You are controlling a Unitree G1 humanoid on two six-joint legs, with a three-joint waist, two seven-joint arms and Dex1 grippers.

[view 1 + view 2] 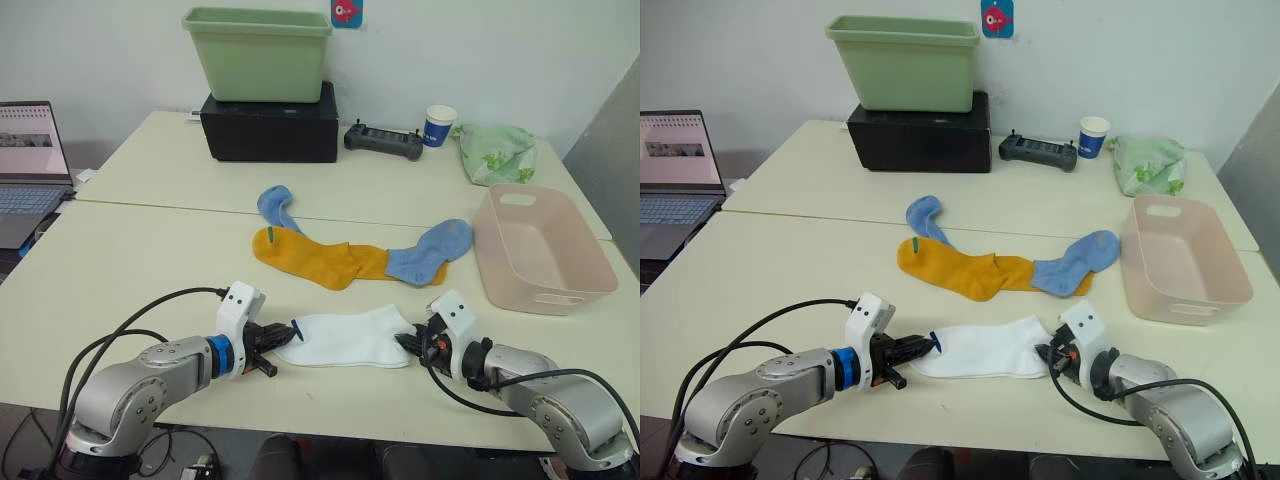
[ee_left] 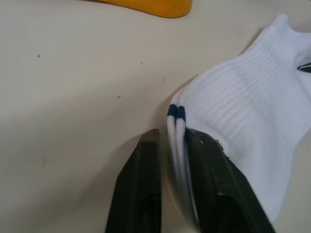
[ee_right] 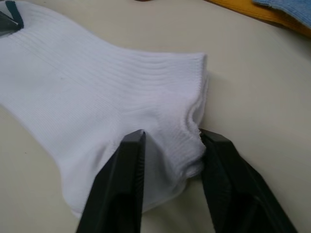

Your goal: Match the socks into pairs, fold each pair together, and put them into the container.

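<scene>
Two white socks (image 1: 350, 338) lie stacked flat on the tabletop (image 1: 130, 270), stretched between the robot's two tools. Going from left to right, with the white socks as the landmark: a laptop (image 1: 30, 165) sits far to their left at the tabletop's edge; the left tool (image 1: 283, 338) is at their left end, its two black fingers slightly open around the doubled, blue-tipped edges. Just behind them lies a mustard-yellow sock (image 1: 315, 258) with a small green mark, and farther back a light blue sock (image 1: 278, 208) touching its left end. Well behind stand a black box (image 1: 270, 128) with a green tub (image 1: 258, 52) on top, then a black controller (image 1: 384, 141) and a paper cup (image 1: 438, 126). A second light blue sock (image 1: 432, 251) overlaps the yellow one's right end, behind and to the right. The right tool (image 1: 409, 343) is at the white socks' right end, fingers partly open around the edge. To the right rests the pink basket (image 1: 545, 285), with a pale green cloth bundle (image 1: 497, 153) beyond it.
</scene>
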